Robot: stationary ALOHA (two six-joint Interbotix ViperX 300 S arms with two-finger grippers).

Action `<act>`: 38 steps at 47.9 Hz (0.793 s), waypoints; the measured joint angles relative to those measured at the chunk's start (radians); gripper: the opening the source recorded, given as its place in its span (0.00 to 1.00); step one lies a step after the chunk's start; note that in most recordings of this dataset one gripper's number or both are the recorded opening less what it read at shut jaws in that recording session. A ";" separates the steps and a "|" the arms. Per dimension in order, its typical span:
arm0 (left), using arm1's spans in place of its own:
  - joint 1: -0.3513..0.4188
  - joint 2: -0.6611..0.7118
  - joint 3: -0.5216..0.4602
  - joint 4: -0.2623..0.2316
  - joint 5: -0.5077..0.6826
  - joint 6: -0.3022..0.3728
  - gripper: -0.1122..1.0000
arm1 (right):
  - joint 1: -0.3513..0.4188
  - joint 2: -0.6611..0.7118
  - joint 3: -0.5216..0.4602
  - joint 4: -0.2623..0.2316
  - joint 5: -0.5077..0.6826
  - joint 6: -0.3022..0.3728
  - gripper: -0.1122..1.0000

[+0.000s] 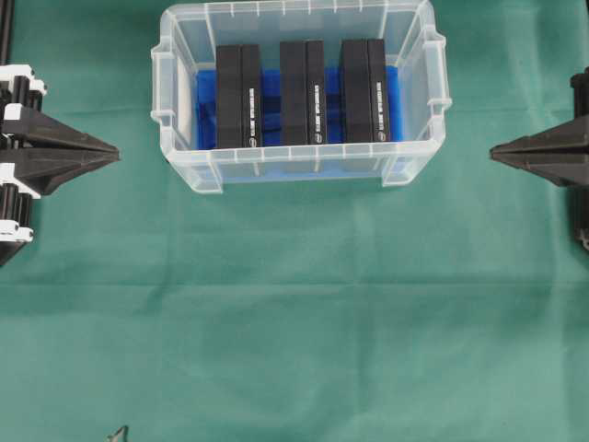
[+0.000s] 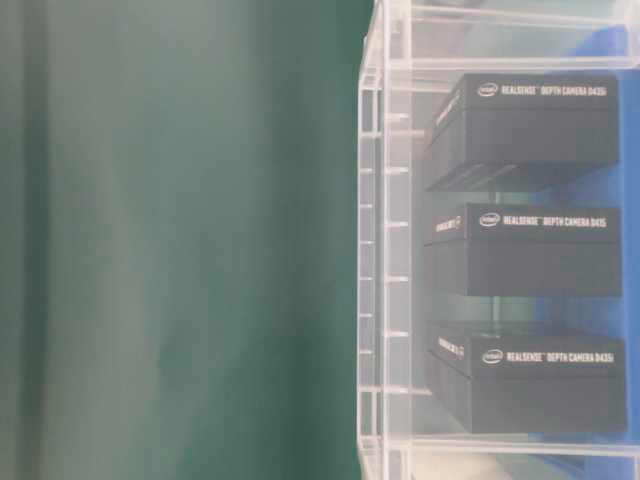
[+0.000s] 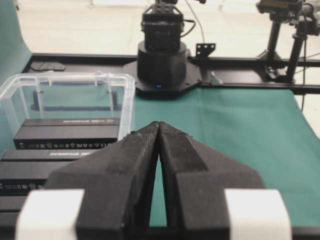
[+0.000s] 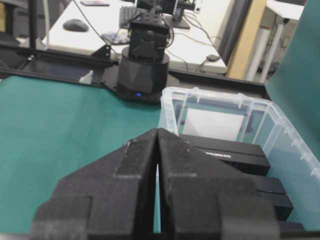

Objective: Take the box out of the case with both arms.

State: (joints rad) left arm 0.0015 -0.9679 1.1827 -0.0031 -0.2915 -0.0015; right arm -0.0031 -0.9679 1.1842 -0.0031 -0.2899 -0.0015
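Translucent ribbed plastic case (image 1: 299,168), three matte black boxes (image 1: 303,92) upright inside, both wedge-shaped end effectors pressed together

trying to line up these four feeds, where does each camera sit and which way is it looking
Overhead exterior: above the table, looking straight down on the case and green cloth; left gripper and right gripper enter from the sides, both shut.
Table-level exterior: low beside the case, image turned sideways; three black boxes through its wall; no robot parts.
Left wrist: on the left arm, facing across the table over its shut gripper toward the right arm's base.
Right wrist: mirrored, facing the left arm's base.
Shared: all four show the case and boxes.
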 measured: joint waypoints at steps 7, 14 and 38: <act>0.002 0.002 -0.021 0.021 0.041 -0.002 0.10 | 0.000 0.023 -0.015 0.002 0.018 0.020 0.10; 0.002 0.000 -0.034 0.025 0.069 -0.002 0.10 | 0.000 0.046 -0.044 0.000 0.049 0.028 0.10; 0.002 -0.011 -0.255 0.025 0.216 -0.034 0.10 | -0.002 0.067 -0.387 0.002 0.370 0.077 0.10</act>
State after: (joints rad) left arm 0.0031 -0.9787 0.9281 0.0215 -0.0752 -0.0353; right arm -0.0046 -0.9004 0.7977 -0.0015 0.0798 0.0752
